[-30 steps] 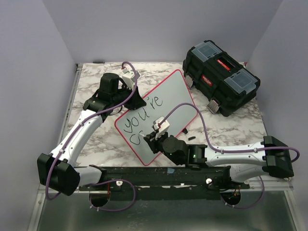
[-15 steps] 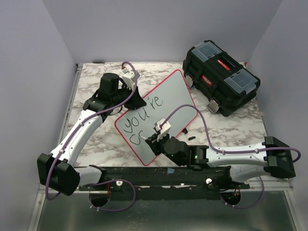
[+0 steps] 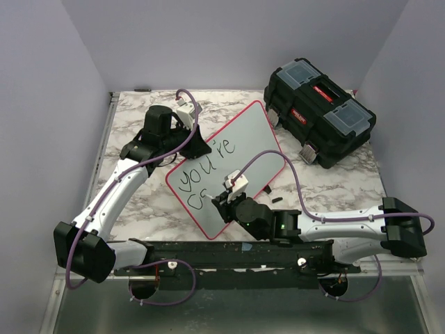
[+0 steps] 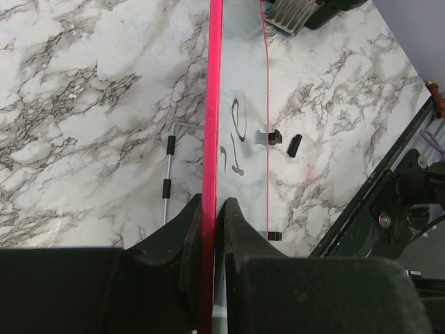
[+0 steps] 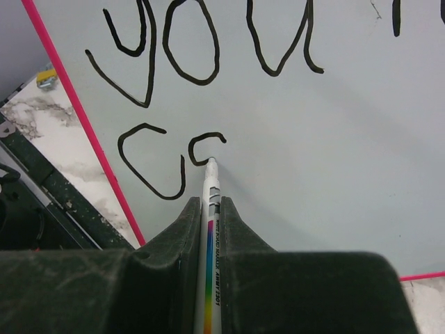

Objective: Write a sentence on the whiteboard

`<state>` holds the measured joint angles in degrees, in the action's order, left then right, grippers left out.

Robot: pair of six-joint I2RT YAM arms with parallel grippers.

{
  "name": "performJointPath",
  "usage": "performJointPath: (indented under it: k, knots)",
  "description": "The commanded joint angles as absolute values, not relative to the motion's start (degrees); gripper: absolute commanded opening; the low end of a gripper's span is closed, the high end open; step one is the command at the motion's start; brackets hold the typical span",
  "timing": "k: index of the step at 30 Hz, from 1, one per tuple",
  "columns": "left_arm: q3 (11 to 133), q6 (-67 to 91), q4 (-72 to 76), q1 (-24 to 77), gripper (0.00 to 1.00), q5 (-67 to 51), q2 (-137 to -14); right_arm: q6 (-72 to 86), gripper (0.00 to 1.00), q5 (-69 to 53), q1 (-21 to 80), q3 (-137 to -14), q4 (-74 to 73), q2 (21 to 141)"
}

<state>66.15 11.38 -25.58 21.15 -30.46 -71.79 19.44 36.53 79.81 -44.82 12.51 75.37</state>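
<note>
The whiteboard, glossy white with a red-pink rim, stands tilted on the marble table. My left gripper is shut on its left edge; in the left wrist view my left gripper clamps the red rim. The sentence reads "you're" with a "c" and a part-drawn letter below, and it also shows in the right wrist view. My right gripper is shut on a white marker with a rainbow stripe. The marker tip touches the board at the part-drawn letter.
A black toolbox with clear lid bins sits at the back right. Small black clips and a thin metal rod lie on the marble near the board. The black rail runs along the near edge.
My right gripper and marker have shifted slightly right and back, down the board, adding to the stroke after the "c". The left arm and board have stayed put.
</note>
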Motion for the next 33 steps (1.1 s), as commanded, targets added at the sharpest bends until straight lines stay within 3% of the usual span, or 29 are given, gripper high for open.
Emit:
performJointPath:
  k: [1,33]
  knots:
    - [64.55,5.64,-30.09,22.70,0.00,-26.38,-71.72,18.16,0.01,41.39,79.46,-46.71,10.30,76.98]
    - [64.63,5.60,-30.14,22.85,0.00,-26.46,-71.81,20.78,0.01,39.92,79.40,-45.17,9.53,77.12]
